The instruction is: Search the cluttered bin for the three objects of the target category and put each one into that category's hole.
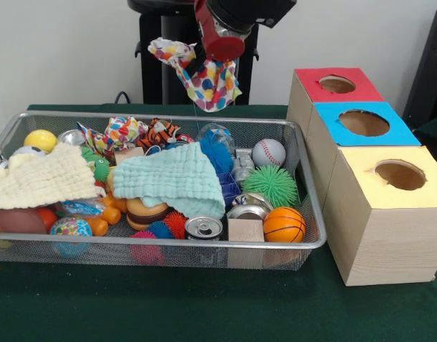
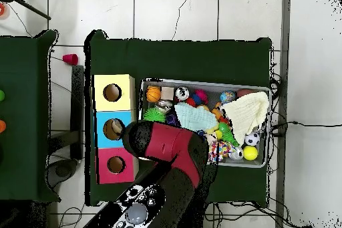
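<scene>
The fingers (image 1: 199,63) are closed on a spotty cloth (image 1: 204,75) that hangs high over the back of the bin (image 1: 307,214), and the three boxes with holes, yellow box nearest, sit off to one side.

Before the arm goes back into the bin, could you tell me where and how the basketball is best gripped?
Grip the small orange basketball across its widest middle, coming straight down from above. It sits exposed in the wire bin's corner, with a wooden block close on one side and the mesh wall on the other, so a sideways approach looks blocked. The gripper holds a polka-dot cloth now.
</scene>
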`<state>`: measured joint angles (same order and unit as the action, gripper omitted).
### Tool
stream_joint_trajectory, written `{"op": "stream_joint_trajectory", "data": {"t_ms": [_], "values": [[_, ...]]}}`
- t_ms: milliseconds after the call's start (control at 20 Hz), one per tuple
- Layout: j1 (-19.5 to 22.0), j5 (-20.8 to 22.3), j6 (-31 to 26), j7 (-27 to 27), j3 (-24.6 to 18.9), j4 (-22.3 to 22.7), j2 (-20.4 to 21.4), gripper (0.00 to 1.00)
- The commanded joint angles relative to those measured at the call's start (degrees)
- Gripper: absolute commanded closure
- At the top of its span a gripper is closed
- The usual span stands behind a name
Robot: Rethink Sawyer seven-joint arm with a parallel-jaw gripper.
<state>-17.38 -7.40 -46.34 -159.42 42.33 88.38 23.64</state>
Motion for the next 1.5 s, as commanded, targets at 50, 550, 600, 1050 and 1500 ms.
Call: {"op": "stream_joint_trajectory", "data": {"t_ms": [50, 550, 600, 1050, 1500], "values": [[2.3, 5.9, -0.1, 4.2, -4.4, -1.4, -0.1, 1.0], [9.0, 10.6, 13.2, 4.1, -8.5, 2.4, -3.5, 1.0], [9.3, 10.8, 13.2, 4.2, -8.7, 2.5, -3.2, 1.0], [11.4, 12.9, 15.3, 3.7, -10.8, 3.7, -2.6, 1.0], [13.4, 14.1, 19.3, 2.4, -13.5, 6.7, -2.9, 0.0]]}}
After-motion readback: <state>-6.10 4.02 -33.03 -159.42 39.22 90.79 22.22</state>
